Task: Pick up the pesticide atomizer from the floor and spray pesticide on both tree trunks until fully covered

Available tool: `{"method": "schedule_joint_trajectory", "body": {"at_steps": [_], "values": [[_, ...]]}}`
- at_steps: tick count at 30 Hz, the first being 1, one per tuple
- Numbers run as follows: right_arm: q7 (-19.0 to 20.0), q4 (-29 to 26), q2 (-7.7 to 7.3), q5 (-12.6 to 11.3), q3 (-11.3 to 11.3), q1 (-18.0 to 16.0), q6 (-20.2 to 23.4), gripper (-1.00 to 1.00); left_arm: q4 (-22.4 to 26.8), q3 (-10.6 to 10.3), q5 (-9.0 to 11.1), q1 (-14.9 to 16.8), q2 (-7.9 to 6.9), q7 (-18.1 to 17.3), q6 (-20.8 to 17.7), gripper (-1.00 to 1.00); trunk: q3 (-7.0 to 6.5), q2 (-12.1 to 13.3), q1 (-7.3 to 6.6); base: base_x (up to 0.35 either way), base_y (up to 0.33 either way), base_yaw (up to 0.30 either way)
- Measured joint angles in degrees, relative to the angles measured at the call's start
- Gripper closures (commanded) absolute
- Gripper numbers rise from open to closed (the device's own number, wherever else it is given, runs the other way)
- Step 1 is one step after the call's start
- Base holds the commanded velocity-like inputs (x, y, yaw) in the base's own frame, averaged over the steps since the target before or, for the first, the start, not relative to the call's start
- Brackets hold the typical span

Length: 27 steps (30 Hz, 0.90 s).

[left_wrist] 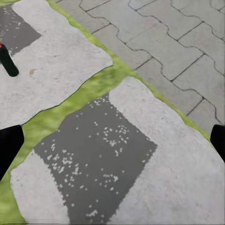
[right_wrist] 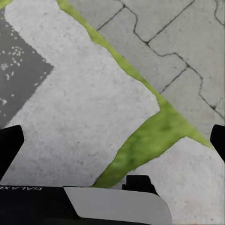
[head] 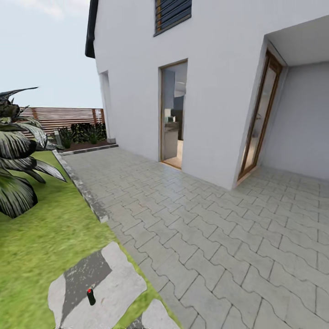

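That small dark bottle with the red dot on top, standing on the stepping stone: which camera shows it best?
The head view: the small dark bottle with the red dot stands whole on a pale stepping stone. The left wrist view has it larger but cut by the picture's edge.

I'm facing a white house wall (head: 219,68) with an open wood-framed doorway (head: 173,116) and a glazed door (head: 260,119) set in a recess. Grey interlocking paving (head: 219,228) runs up to it. Lawn (head: 41,233) lies alongside, holding pale stepping stones (head: 114,283). A slatted brown fence (head: 64,118) closes the far end under hazy sky.
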<state>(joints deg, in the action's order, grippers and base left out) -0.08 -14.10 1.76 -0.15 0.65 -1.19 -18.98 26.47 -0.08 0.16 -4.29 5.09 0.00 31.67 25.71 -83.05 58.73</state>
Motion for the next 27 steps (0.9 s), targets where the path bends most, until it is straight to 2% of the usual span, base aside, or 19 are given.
{"method": "schedule_joint_trajectory", "body": {"at_steps": [6,21,27], "values": [[0.00,0.00,-0.03,0.00,0.03,-0.01,0.00,-1.00,0.06,0.00,0.00,0.00,0.00,0.04,0.00,-1.00,0.00,0.00,0.00,0.000,-0.096,0.300],[0.00,-0.01,0.00,0.00,0.00,-0.01,-0.01,-1.00,0.07,-0.08,-0.03,0.00,0.00,0.08,-0.08,-1.00,0.00,0.00,0.00,0.003,-0.285,0.299],[0.00,-0.01,-0.07,0.00,0.02,-0.01,-0.01,-1.00,0.07,-0.07,-0.02,0.00,0.00,0.08,-0.09,-1.00,0.00,-0.01,-0.03,0.159,-0.237,0.102]]}}
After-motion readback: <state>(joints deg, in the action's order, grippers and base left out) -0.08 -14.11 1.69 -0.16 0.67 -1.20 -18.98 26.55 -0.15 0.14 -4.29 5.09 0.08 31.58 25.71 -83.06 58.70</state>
